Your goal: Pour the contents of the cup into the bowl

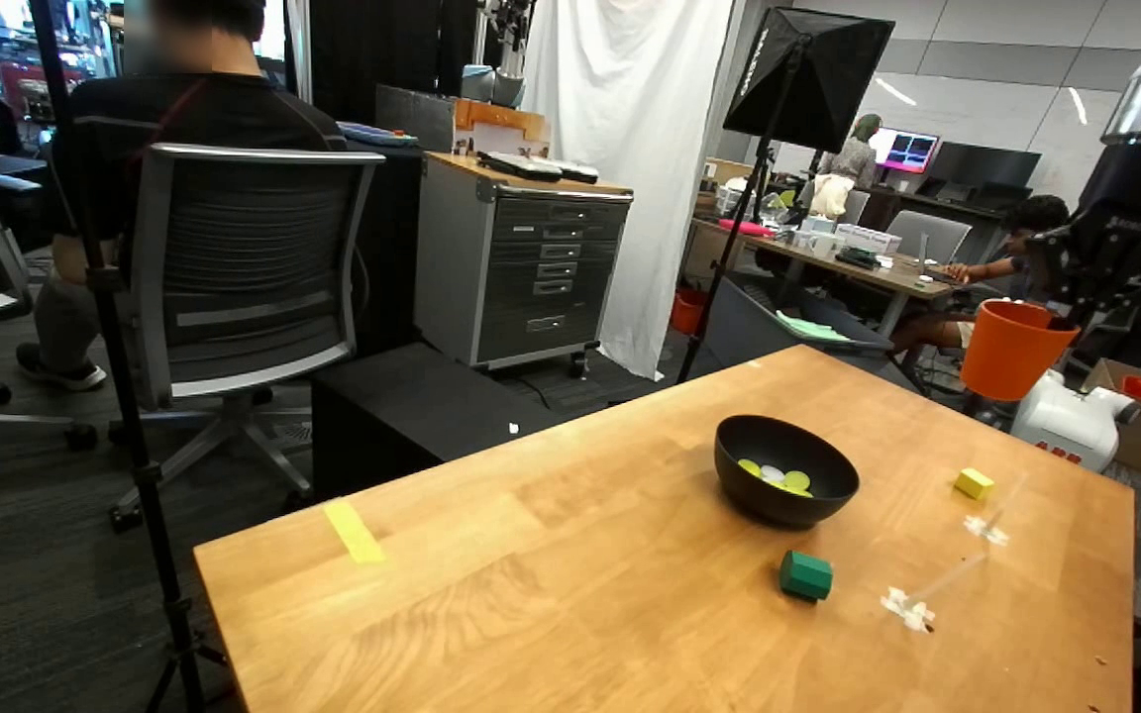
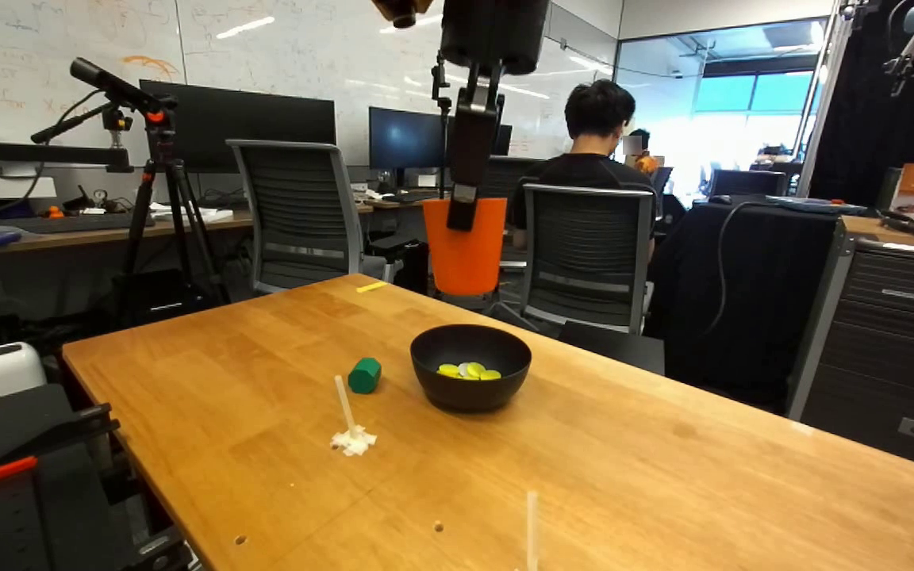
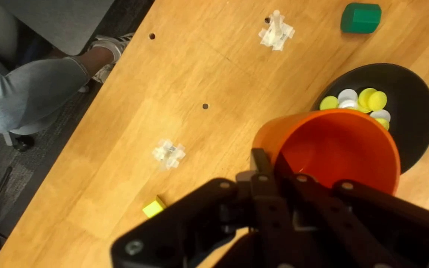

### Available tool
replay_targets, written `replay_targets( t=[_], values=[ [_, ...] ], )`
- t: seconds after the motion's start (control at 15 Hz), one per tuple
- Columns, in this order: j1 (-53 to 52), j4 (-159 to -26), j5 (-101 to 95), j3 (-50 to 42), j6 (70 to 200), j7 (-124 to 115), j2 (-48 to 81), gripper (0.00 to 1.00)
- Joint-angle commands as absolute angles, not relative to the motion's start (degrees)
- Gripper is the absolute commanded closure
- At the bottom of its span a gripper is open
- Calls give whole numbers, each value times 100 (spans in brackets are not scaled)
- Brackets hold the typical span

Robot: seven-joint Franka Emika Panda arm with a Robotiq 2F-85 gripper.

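My gripper (image 3: 271, 158) is shut on the wall of the orange cup (image 3: 345, 145), one finger inside the rim and one outside. The cup is held well above the table, upright or slightly tilted, in both exterior views (image 1: 1016, 355) (image 2: 469, 262). The visible part of its inside shows no bits; part is hidden by the fingers. The black bowl (image 1: 778, 513) stands on the table, also in the wrist view (image 3: 415, 108), partly covered there by the cup. The contents (image 3: 377, 100), yellow-green discs with some white ones among them, lie in the bowl (image 2: 474, 369).
A green block (image 1: 806, 575) lies on the wooden table (image 1: 551, 594) beside the bowl. A yellow block (image 1: 974, 483) lies farther off. Two thin clear sticks stand in white tape patches (image 3: 276, 33) (image 3: 168, 154). A yellow tape strip (image 1: 354, 532) is near the table edge.
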State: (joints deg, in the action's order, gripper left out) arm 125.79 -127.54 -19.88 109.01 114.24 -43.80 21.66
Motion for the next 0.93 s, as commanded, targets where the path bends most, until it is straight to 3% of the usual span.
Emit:
replay_targets(
  t=[0.0, 0.4, 0.87],
  values=[
    [12433, -13085, -2076, 10650, 12066, -4013, 2057, 99],
    [12225, -13657, -1846, 10183, 12937, -3361, 1892, 99],
    [11421, -13890, -1627, 9161, 13050, -2724, 1752, 99]
  ],
)
